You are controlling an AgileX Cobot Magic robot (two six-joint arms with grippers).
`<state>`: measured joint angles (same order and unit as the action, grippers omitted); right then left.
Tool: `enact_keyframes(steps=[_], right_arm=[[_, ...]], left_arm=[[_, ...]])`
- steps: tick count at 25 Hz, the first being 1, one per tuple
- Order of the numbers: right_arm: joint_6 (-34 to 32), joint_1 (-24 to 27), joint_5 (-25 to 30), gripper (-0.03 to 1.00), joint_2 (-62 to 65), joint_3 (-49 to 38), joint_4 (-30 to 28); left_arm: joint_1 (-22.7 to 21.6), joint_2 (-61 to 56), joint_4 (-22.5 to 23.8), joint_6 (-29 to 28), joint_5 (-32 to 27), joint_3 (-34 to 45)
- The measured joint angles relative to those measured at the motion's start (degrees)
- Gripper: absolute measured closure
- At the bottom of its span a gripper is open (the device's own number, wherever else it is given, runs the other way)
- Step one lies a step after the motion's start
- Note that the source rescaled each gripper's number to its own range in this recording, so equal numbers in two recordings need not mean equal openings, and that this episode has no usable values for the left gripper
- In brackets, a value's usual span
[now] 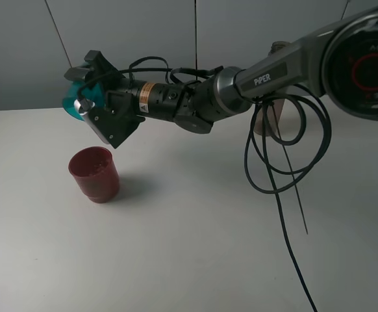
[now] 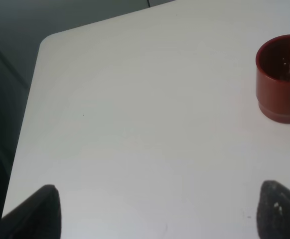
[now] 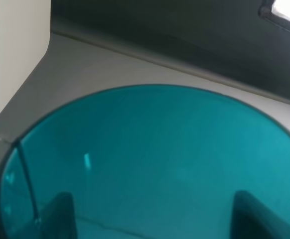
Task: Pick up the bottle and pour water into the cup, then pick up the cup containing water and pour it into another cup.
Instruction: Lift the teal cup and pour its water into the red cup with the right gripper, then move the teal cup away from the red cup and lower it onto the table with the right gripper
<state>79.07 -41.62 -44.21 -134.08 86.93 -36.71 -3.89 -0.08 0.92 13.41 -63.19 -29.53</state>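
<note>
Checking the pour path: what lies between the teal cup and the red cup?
Nothing solid: the teal cup hangs tilted above the red cup, open air between, in the high view.

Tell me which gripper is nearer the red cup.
Right. The right gripper holds the teal cup tipped just above the red cup; the left gripper sits off to its side.

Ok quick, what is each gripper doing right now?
Left gripper: open, holding nothing.
Right gripper: shut on the teal cup, tipped above the red cup.
</note>
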Motion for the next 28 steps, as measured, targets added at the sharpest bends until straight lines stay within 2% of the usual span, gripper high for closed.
enact_keyframes(steps=[5, 9, 13, 18, 20, 23, 28], right_arm=[[0.3, 0.0, 0.0, 0.94, 0.0, 0.0, 0.0], [-7.8, -0.1, 0.0, 0.94, 0.0, 0.0, -0.2], [-27.2, -0.4, 3.0, 0.94, 0.5, 0.0, -0.2], [-63.0, -0.6, 7.3, 0.94, 3.6, -0.1, 0.3], [-73.4, -0.3, 9.3, 0.94, 5.3, -1.5, 3.2], [-80.5, 0.6, 12.1, 0.94, 8.1, -5.8, 8.0], [-81.7, 2.4, 13.0, 0.94, 12.4, -15.4, 14.3]], left_arm=[[0.0, 0.0, 0.0, 0.0, 0.0, 0.0], [0.0, 0.0, 0.0, 0.0, 0.0, 0.0], [0.0, 0.0, 0.0, 0.0, 0.0, 0.0], [0.0, 0.0, 0.0, 0.0, 0.0, 0.0], [0.0, 0.0, 0.0, 0.0, 0.0, 0.0], [0.0, 0.0, 0.0, -0.1, 0.0, 0.0], [0.0, 0.0, 0.0, -0.2, 0.0, 0.0]])
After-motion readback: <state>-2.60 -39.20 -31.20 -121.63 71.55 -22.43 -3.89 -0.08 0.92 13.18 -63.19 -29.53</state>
